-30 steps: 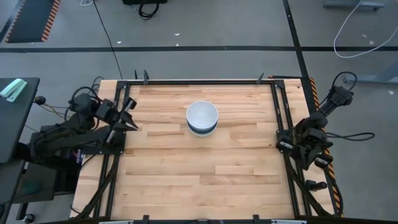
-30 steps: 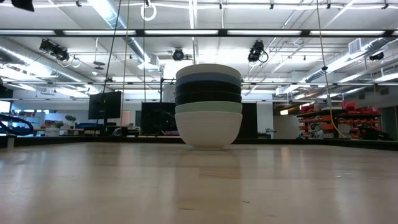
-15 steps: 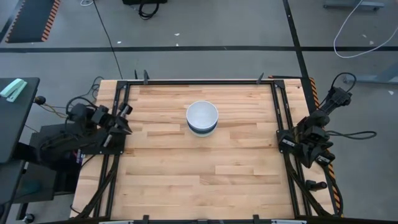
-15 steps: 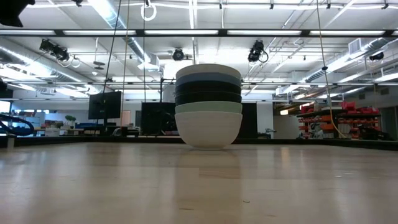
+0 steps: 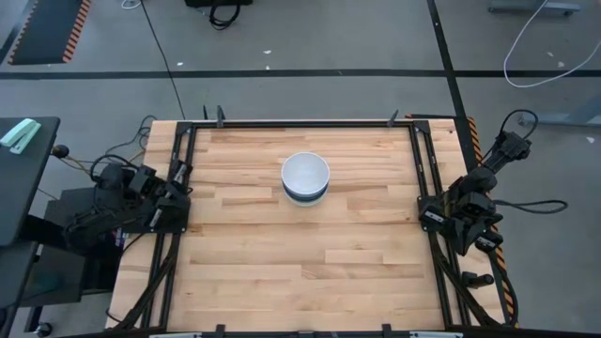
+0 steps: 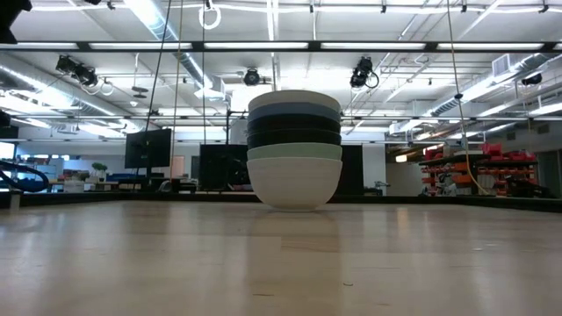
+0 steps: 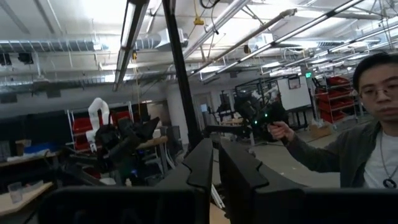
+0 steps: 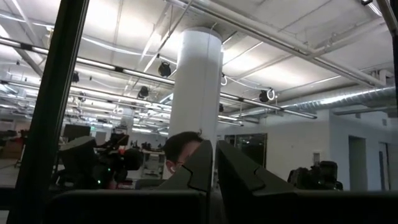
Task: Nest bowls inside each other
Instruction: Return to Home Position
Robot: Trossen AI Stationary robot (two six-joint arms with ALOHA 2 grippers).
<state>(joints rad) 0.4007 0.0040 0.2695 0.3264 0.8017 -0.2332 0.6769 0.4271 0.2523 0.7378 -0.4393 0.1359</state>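
Observation:
The bowls sit nested in one stack (image 5: pixel 305 176) on the table, a little toward the far edge from its middle. The low view shows the stack (image 6: pixel 294 149) resting on a white bowl's base, with mint green, black and blue-grey rims above and a white bowl on top. My left gripper (image 5: pixel 178 194) is drawn back to the table's left edge, its fingers (image 7: pixel 214 167) shut and empty, pointing out into the room. My right gripper (image 5: pixel 429 214) waits at the right edge, also shut (image 8: pixel 213 163) and empty.
A black metal frame (image 5: pixel 300 122) runs round the wooden table (image 5: pixel 300 272), with bare wood on all sides of the stack. A person (image 7: pixel 373 137) shows in the room beyond in the left wrist view, and a person's head (image 8: pixel 181 149) in the right wrist view.
My left gripper has drawn back a little at the table's left edge and lies over the frame. The stack of bowls and the right arm have stayed still.

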